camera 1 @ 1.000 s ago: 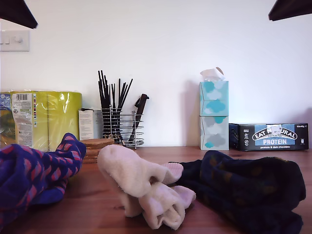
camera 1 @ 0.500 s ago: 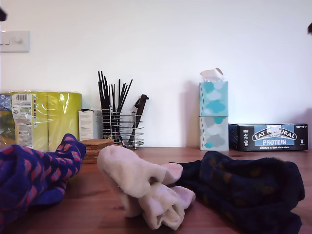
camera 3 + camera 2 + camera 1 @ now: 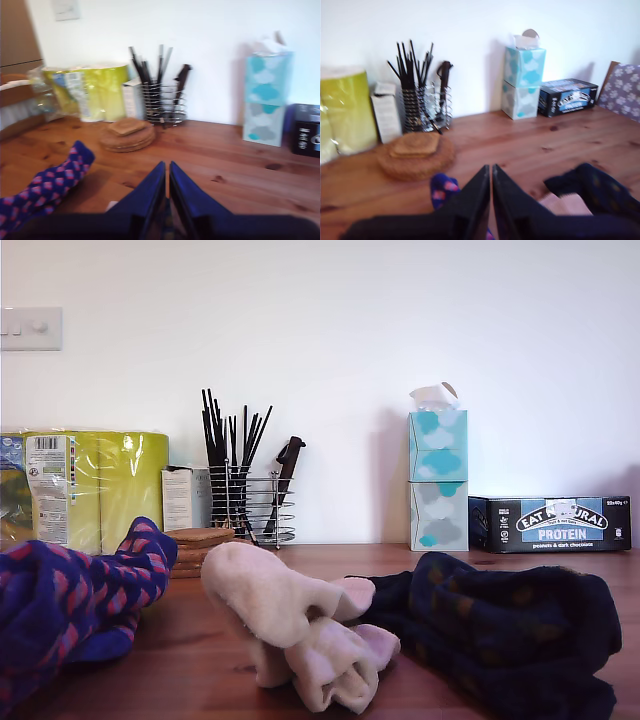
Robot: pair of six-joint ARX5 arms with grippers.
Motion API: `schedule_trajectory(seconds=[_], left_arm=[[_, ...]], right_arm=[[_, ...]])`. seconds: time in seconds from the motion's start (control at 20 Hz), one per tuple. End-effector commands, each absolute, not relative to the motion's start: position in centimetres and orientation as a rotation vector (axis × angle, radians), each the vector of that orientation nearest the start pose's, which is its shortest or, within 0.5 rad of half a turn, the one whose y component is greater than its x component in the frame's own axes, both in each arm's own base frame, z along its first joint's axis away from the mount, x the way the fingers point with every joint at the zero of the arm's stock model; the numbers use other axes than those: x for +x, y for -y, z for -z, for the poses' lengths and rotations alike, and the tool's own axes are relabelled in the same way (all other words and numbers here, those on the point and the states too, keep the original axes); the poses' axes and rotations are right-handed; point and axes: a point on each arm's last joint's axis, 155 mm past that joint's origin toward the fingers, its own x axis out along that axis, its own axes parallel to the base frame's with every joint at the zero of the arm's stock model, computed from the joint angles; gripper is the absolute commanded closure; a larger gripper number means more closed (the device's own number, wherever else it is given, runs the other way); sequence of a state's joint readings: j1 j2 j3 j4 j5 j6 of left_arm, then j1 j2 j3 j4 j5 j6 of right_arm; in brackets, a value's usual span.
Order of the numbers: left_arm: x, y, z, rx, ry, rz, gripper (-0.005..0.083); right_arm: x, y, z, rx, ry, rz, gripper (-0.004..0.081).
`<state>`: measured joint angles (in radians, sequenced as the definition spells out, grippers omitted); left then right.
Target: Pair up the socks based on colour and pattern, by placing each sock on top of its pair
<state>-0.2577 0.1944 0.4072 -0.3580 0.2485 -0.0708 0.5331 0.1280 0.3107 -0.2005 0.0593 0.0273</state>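
Observation:
In the exterior view the socks lie in three heaps on the wooden table: blue socks with pink-red checks (image 3: 70, 590) at the exterior view's left, cream-pink socks (image 3: 290, 620) in the middle, dark navy dotted socks (image 3: 500, 630) at its right. Neither arm shows in that view. My first gripper (image 3: 491, 171) is shut and empty, high above the table; below it show a checked sock (image 3: 444, 187), a cream sock (image 3: 565, 205) and a navy sock (image 3: 600, 190). My second gripper (image 3: 166, 167) is shut too, with a checked sock (image 3: 45, 190) beside it below.
Along the back wall stand a yellow-green pack of rolls (image 3: 95, 485), a small white box (image 3: 185, 495), a wire holder with black sticks (image 3: 245, 495), cork coasters (image 3: 200, 540), stacked tissue boxes (image 3: 438, 475) and a black protein bar box (image 3: 550, 523).
The dark arm parts at the exterior view's two top corners have risen out of the picture. The socks have not moved.

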Motion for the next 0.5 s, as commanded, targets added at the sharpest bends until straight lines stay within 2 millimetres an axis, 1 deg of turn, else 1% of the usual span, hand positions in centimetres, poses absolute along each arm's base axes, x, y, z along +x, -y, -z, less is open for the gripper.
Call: schedule_trajectory(seconds=[0.0, 0.2, 0.3, 0.45], left_arm=[[20.8, 10.5, -21.2, -0.077, -0.229, 0.516, 0.0796], [20.5, 10.3, -18.9, -0.076, -0.326, 0.502, 0.0796], [20.3, 10.3, -18.2, -0.075, -0.358, 0.500, 0.0796], [20.1, 10.2, -17.6, -0.075, -0.383, 0.499, 0.0796]], right_arm=[[21.0, -11.5, -23.7, 0.020, -0.021, -0.487, 0.0783], [21.0, -11.4, -22.2, 0.002, -0.080, -0.486, 0.0783], [20.9, -11.4, -21.1, -0.011, -0.122, -0.484, 0.0783], [20.6, -11.2, -19.4, -0.031, -0.188, -0.483, 0.0783]])
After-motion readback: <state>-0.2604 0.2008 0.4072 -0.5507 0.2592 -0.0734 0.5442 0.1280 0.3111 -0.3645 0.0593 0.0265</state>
